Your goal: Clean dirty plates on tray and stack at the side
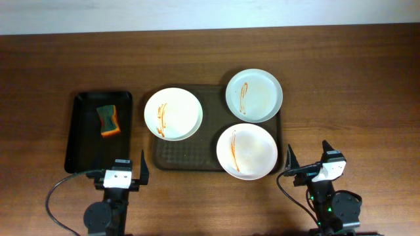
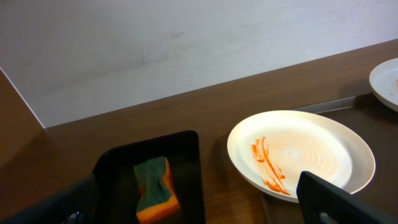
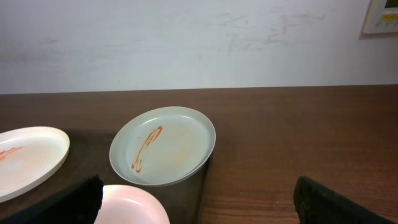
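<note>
Three sauce-streaked plates sit on the dark brown tray: a white plate at its left, a pale green plate at its back right, a white plate at its front right. My left gripper is open and empty near the table's front edge, left of the tray. My right gripper is open and empty, right of the tray. The left wrist view shows the left white plate. The right wrist view shows the green plate and both white plates.
A narrow black tray at the left holds a green and orange sponge, also in the left wrist view. Bare wooden table lies right of the brown tray and behind it.
</note>
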